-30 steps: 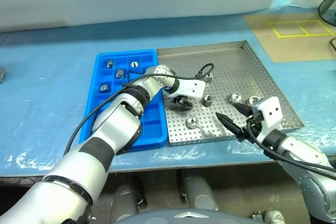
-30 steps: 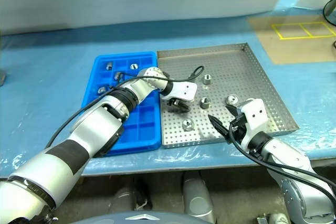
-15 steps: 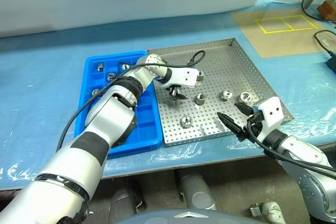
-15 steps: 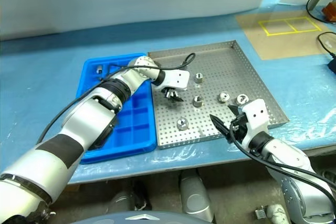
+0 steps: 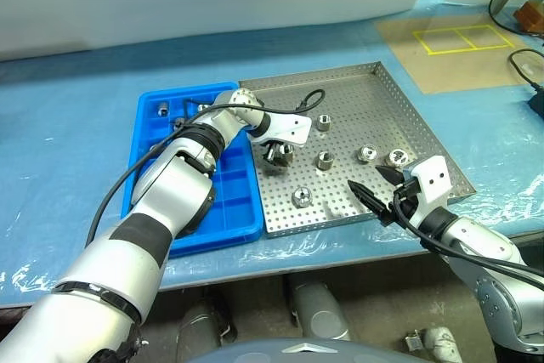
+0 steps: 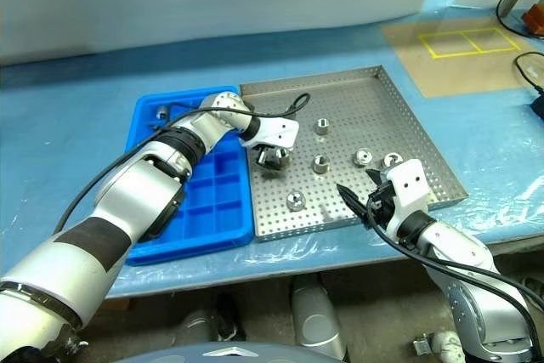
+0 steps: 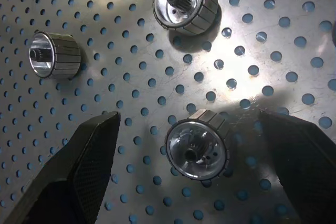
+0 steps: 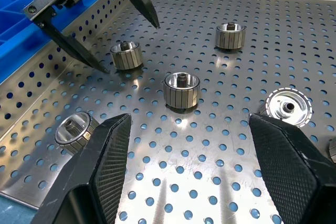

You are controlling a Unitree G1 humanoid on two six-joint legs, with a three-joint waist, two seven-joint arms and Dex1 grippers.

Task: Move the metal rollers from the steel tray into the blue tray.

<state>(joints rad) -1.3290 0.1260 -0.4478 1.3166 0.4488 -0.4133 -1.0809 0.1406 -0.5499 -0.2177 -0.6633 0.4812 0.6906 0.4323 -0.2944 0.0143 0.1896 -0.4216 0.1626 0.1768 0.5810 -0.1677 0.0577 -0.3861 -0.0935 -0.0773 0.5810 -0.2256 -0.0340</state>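
Since a second ago my left pincer (image 7: 194, 171) has spread its jaws; they now straddle one of the metal rollers (image 7: 197, 144), standing on end near the steel tray's (image 5: 387, 95) edge beside the blue tray (image 5: 234, 210). My right pincer (image 5: 377, 189), also apart and empty, hovers at the near edge, farther off.

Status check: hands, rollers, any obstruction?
Left hand open, straddling a roller on the steel tray. Right hand open, empty, at the tray's near edge. Some rollers already in the blue tray. Nothing blocking.
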